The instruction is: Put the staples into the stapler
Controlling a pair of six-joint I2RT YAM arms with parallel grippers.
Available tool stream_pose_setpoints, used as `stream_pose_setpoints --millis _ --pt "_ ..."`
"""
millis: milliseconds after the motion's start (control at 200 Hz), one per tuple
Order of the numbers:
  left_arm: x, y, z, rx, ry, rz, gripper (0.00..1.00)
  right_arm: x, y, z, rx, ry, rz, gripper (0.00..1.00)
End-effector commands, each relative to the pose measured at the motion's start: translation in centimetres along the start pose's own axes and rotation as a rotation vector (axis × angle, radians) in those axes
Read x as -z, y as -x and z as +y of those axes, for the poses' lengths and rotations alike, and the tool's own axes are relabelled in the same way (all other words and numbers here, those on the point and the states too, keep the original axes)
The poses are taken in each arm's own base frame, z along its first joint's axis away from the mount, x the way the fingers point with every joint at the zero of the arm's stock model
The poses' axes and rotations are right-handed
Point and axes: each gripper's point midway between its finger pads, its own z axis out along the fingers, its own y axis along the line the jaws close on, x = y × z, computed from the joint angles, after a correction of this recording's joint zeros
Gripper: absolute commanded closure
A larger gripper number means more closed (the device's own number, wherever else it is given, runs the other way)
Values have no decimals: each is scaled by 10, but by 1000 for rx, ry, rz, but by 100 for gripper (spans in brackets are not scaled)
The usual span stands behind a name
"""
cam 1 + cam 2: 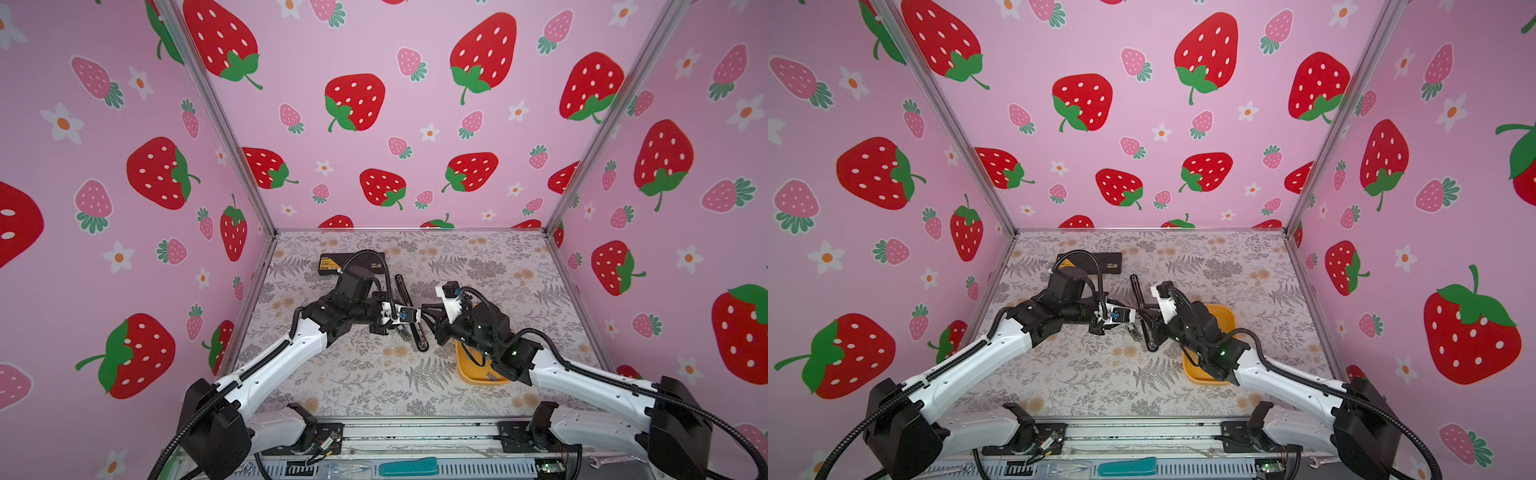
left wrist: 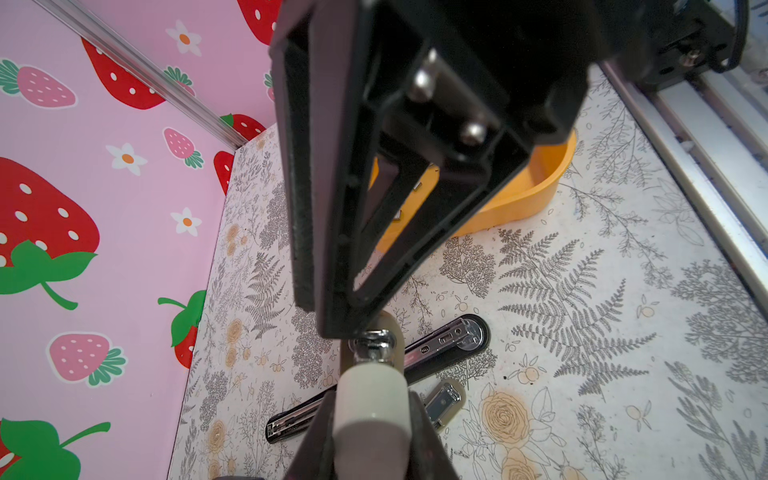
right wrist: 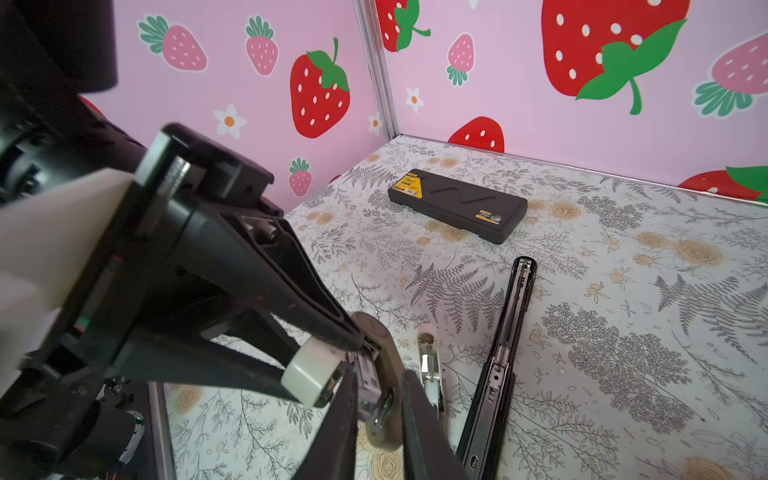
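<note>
My left gripper [image 2: 372,399] is shut on the white end of a small white stapler [image 2: 371,411], held above the table at mid-scene [image 1: 402,331]. My right gripper [image 3: 380,382] meets it from the other side. Its two fingers are open around the stapler's beige arm [image 3: 384,361] and metal magazine [image 3: 368,378]. Grey staples [image 1: 492,377] lie in the yellow tray [image 1: 469,370], mostly hidden under my right arm. A second small stapler [image 3: 430,365] lies open on the table just beside the held one.
A long black stapler [image 1: 411,311] lies opened flat on the floral table, right behind both grippers. A black case [image 1: 353,264] sits at the back left. Pink strawberry walls close in three sides, and a metal rail [image 1: 415,436] runs along the front edge.
</note>
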Motion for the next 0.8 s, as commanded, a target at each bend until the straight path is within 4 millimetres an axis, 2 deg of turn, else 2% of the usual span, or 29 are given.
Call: stream_pose_setpoints --millis 0,250,795 --pt "5 11 12 -11 32 -33 100 -6 13 3 7 3 -22 78" --pt "9 18 15 -5 46 -60 100 -15 5 0 -1 -12 10 77" --pt "18 52 13 42 26 -229 100 -29 -12 -9 -17 -48 64 74"
